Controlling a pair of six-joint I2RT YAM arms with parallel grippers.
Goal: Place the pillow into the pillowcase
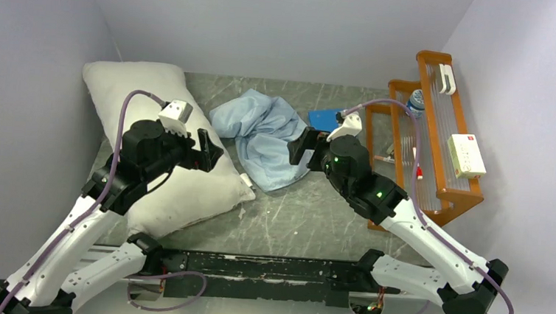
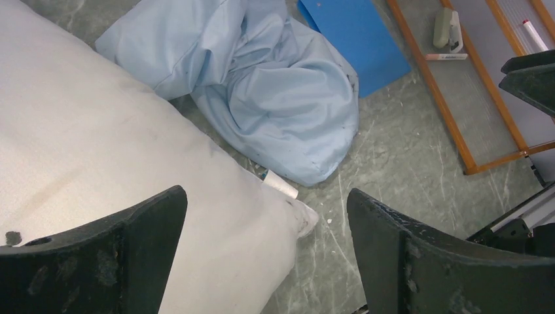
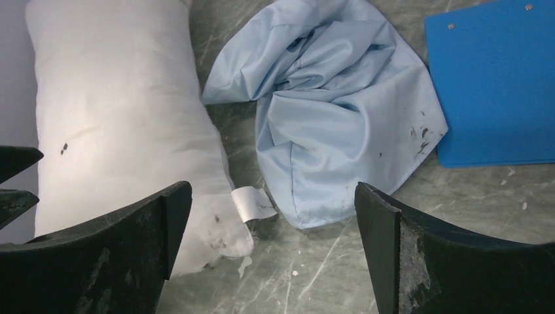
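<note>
The off-white pillow (image 1: 160,130) lies along the left side of the table, its near corner with a small tag (image 3: 252,203) pointing toward the middle. The crumpled light blue pillowcase (image 1: 265,135) lies just right of it, almost touching (image 2: 275,98). My left gripper (image 1: 207,150) hovers open over the pillow's (image 2: 98,163) near right part, nothing between its fingers. Over the pillowcase's (image 3: 340,111) right edge my right gripper (image 1: 301,147) stands open and empty, apart from the cloth.
A flat darker blue square (image 1: 327,119) lies to the right of the pillowcase. A wooden rack (image 1: 439,131) with a white box (image 1: 466,155), a bottle and small items stands at the right. Grey walls close in on three sides.
</note>
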